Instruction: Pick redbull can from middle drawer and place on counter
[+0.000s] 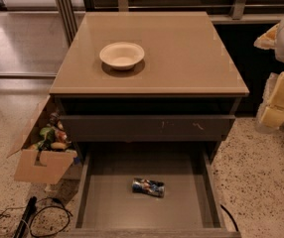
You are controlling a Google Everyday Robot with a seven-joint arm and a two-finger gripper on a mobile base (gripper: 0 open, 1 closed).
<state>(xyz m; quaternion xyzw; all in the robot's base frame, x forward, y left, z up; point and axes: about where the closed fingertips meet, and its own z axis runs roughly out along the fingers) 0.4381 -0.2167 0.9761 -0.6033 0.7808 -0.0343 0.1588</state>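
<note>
Nearest to you, the wide shallow dark grey-brown middle drawer (107,202) is standing fully open, which is what is leaving its plain grey floor exposed from above. The small slim blue-and-silver redbull can (148,187) is lying on its side on that floor, a little right of centre and well apart from both low side walls. Tipped over like that, it is probably calling for a reach straight down across its narrow body, and it may roll if you are nudging it off-centre. To the left, on the speckled floor, an open tan cardboard box (37,167) holding mixed small items is sitting just beside the cabinet, with black cables (42,214) trailing in front of it, so you are better off keeping the approach away from that side. Above the open drawer, the closed dark drawer front with pale scratches (147,128) is overhanging its back part. Farther off, the glossy tan square counter (181,58) is offering plenty of bare surface, since only a round cream bowl (122,55) is resting left of centre. The pale yellow-and-white gripper (278,100) is hanging at the right edge, beside the cabinet and nowhere near the can; it is fully open.
</note>
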